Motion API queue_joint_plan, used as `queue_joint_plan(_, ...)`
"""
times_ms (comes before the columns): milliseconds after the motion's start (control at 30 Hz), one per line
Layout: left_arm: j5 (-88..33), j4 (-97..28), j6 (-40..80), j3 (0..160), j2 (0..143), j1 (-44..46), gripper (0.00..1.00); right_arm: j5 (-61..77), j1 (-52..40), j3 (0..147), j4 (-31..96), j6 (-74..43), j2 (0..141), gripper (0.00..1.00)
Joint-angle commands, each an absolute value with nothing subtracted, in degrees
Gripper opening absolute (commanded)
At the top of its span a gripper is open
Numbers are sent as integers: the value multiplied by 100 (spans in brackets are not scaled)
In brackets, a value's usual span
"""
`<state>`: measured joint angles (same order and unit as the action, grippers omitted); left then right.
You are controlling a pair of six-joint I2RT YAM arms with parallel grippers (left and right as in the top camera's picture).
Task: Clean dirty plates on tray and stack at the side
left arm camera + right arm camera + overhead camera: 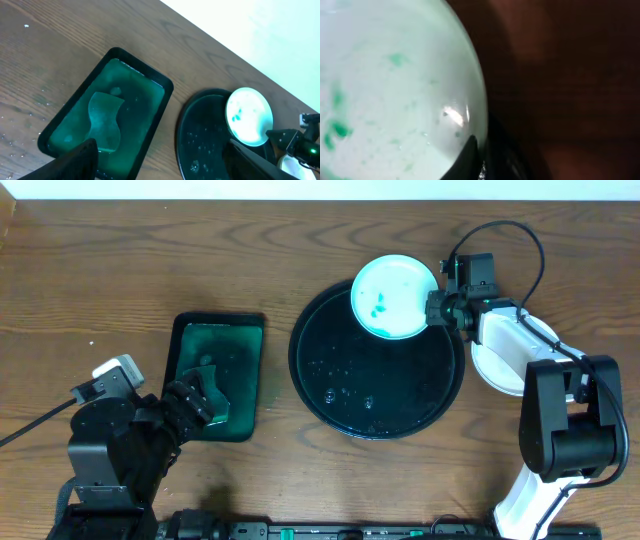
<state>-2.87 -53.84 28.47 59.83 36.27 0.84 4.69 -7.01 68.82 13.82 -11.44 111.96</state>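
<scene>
**Loading the Tray: Robot Arm Is Gripping a Smeared Plate**

The right gripper (437,308) is clamping the right-hand rim of a small round white plate with teal-green smears (392,298), its jaws closed on the edge. In the right wrist view one dark fingertip (470,152) is pressing against that rim. The plate is sitting over the far side of the large round glossy black tray (335,330) and overlapping its raised rim. Whether it is lifted clear or resting there is not showing. No other plate is lying on the round tray, which is carrying only scattered water drops.

Just beside the round tray on the right, partly hidden under the right arm, a white stack of plates (500,365) is sitting on the brown wooden table (100,260). How many are in it cannot be told.

Well apart on the left, the left gripper (203,402) is hovering with its fingers spread wide and holding nothing. It is hanging above a smaller rectangular black tray (220,318) with a green-stained inside, where a pale wavy sponge-like pad (106,120) is lying.

By these signs the job is still near its start. The held plate is showing green marks and is looking unwashed, so it is probably needing a wipe before being stacked at the side.
</scene>
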Motion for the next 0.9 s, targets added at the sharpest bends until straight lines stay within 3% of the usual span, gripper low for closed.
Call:
queue_joint_plan(0, -303, -5398, 2829, 6099, 3634, 56, 80, 694, -755, 6908, 1559, -1345, 11231, 10)
queue_joint_plan(67, -303, -5400, 2829, 6099, 3634, 56, 80, 701, -755, 6908, 1710, -1350, 11231, 22)
queue_joint_plan(233, -303, -5400, 2829, 6099, 3634, 56, 80, 714, -823, 6810, 1844, -1347, 11365, 24)
queue_joint_plan(267, -303, -5400, 2829, 6099, 3634, 56, 80, 714, -840, 6790, 1822, -1347, 11421, 22)
queue_joint_plan(333, -303, -5400, 2829, 6099, 3634, 56, 80, 716, -888, 6788, 1732, -1347, 11493, 4)
queue_joint_plan(367, -303, -5400, 2829, 6099, 3634, 56, 80, 720, -908, 6788, 1695, -1347, 11500, 1)
queue_joint_plan(633, -303, -5400, 2829, 6099, 3634, 56, 80, 2126, -932, 6827, 2274, -1546, 10634, 1)
queue_joint_plan(733, -303, -5400, 2827, 6099, 3634, 56, 80, 1817, -1026, 6827, 2930, -1570, 10097, 1)
queue_joint_plan(867, -303, -5400, 2829, 6099, 3634, 56, 80, 416, -1326, 6825, 3918, -1975, 9802, 1)
